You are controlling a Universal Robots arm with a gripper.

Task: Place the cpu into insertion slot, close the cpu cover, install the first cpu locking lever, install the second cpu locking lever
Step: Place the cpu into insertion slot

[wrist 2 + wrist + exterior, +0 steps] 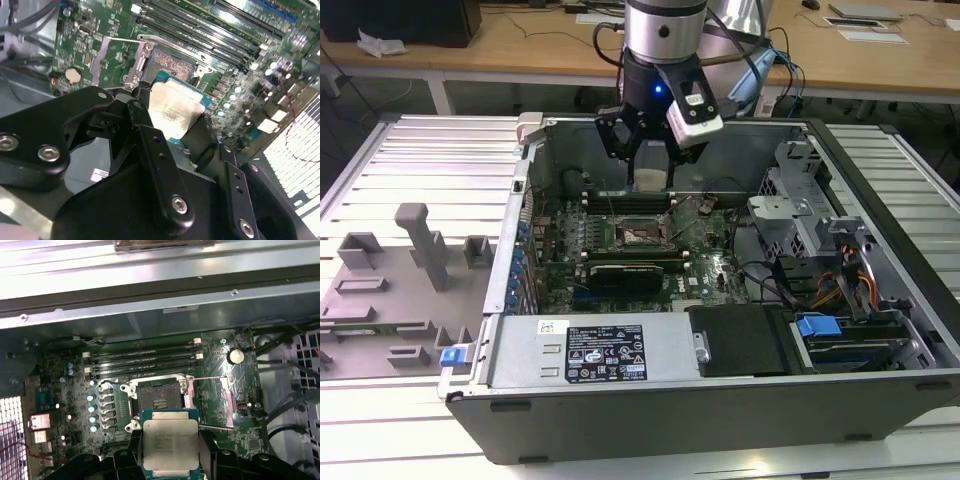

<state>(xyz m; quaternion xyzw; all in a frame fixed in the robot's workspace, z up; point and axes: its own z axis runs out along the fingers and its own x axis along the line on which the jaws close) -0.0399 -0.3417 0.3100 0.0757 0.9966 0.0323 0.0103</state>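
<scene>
My gripper (650,160) hangs inside the open computer case, shut on the cpu (651,179). In both wrist views the cpu (170,440) (175,112) is a pale silver square on a green base, clamped between the black fingers (206,452) (142,120). It is held above and just to one side of the insertion slot (159,401) (172,64) (640,236), apart from it. The slot's contact field lies bare. The cpu cover (223,401) (107,59) is swung open beside the slot, and a thin locking lever (210,378) stands raised next to it.
Long black memory slots (145,360) run along the far side of the socket. A long black card (625,270) lies on its near side. The drive cage (790,205) and cables (820,285) take up the exterior view's right. Grey fixtures (420,240) stand outside the case.
</scene>
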